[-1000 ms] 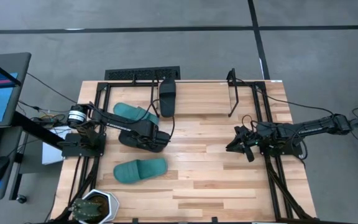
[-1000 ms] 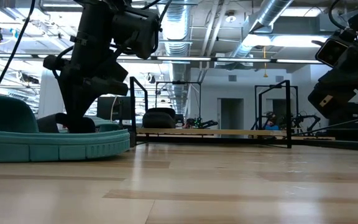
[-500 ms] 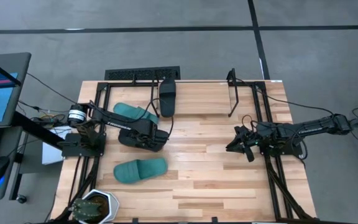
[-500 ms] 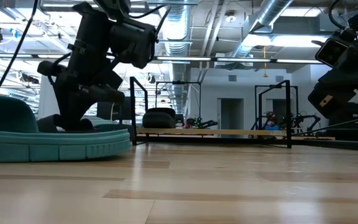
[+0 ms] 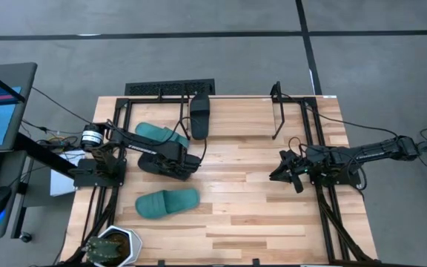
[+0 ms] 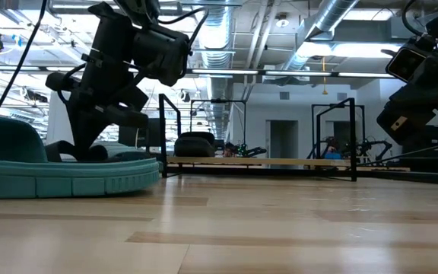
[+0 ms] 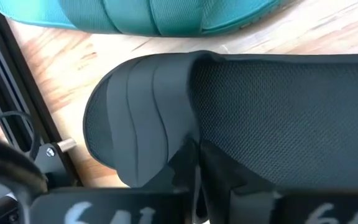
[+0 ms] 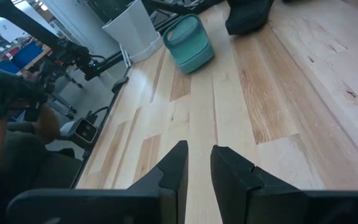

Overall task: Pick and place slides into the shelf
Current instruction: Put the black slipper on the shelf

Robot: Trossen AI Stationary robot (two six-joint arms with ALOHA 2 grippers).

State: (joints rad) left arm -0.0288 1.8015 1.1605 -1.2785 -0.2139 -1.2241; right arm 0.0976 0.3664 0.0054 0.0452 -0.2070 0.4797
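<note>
A black slide [image 5: 148,165] lies on the table left of centre, with my left gripper [image 5: 178,165] shut on it. One teal slide [image 5: 156,134] lies just beyond it, and another [image 5: 167,202] lies nearer the front edge. A second black slide [image 5: 199,115] lies on the shelf [image 5: 276,115] at the far edge. My right gripper [image 5: 274,174] hovers over the table's right side. It is open by a narrow gap [image 8: 199,158] with nothing in it. My left gripper comes at the black slide steeply from above, slanting from the table's left. Its shut fingers [image 7: 182,168] meet at the edge of the wide strap [image 7: 194,134], on the heel side near the slide's side wall. The slide lies flat on the table.
A black slotted grille [image 5: 170,87] lies beyond the far edge. A white pot [image 5: 113,248] stands at the near left corner. A laptop and cables are off the left side. Bare wood [image 5: 243,208] spans the middle and near right of the table.
My left gripper has tipped and settled a little lower over the black slide. The slide has stayed on the table.
</note>
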